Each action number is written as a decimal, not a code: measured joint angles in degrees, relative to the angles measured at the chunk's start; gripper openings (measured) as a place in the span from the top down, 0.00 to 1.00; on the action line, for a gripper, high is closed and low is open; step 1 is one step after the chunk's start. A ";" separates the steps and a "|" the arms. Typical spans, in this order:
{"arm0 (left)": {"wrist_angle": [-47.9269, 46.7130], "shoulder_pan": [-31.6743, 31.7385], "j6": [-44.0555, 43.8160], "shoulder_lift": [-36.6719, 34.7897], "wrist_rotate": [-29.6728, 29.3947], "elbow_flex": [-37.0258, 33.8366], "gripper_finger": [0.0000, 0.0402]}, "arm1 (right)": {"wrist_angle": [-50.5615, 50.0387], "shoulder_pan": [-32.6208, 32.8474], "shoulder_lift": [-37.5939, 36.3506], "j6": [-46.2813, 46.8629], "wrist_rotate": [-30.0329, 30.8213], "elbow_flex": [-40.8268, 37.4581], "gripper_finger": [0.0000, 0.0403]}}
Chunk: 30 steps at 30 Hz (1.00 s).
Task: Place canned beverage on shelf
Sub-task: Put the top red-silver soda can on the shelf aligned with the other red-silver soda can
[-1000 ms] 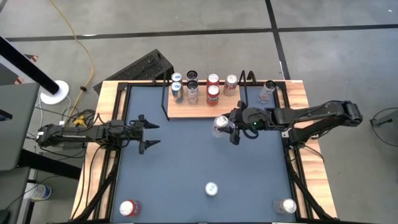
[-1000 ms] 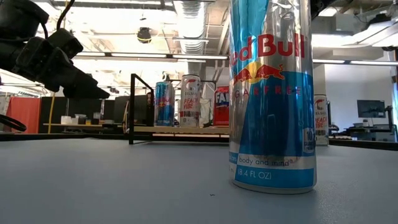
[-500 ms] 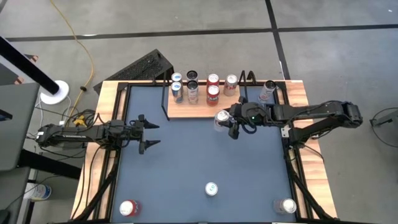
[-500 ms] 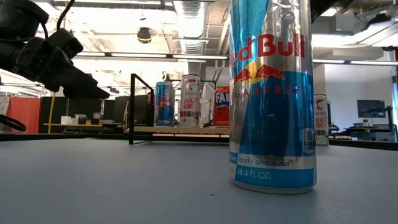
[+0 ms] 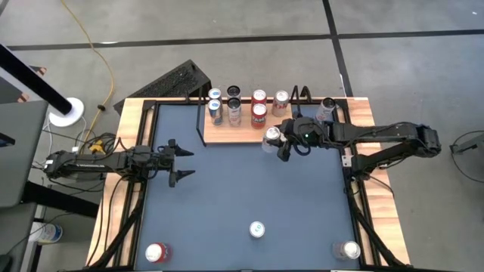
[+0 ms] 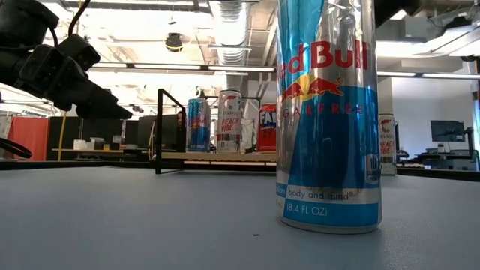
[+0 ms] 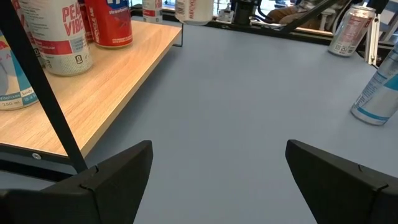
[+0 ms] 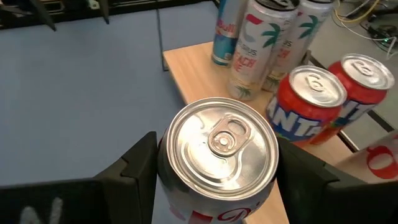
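The right hand (image 5: pixel 281 143) grips a can (image 8: pixel 221 158) upright at the shelf's (image 5: pixel 242 134) front edge, so it should clear the lip, avoid the standing cans, and set down flat; the left hand (image 5: pixel 180 160) waits open over the desk.

Bright, even overhead light (ceiling tubes (image 6: pixel 180 69) glare in the low view) leaves soft shadows; the silver can top (image 8: pixel 224 148) gleams, and that view's edges bend slightly.
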 joint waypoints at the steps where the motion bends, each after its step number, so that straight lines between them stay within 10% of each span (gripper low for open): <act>1: 0.02 0.00 0.00 0.00 0.00 0.00 0.11 | -0.05 -0.61 0.04 -0.03 0.01 0.01 0.40; 30: 0.02 0.00 0.00 0.01 0.00 0.00 0.11 | -2.35 -12.26 0.08 -2.62 -1.67 0.01 0.40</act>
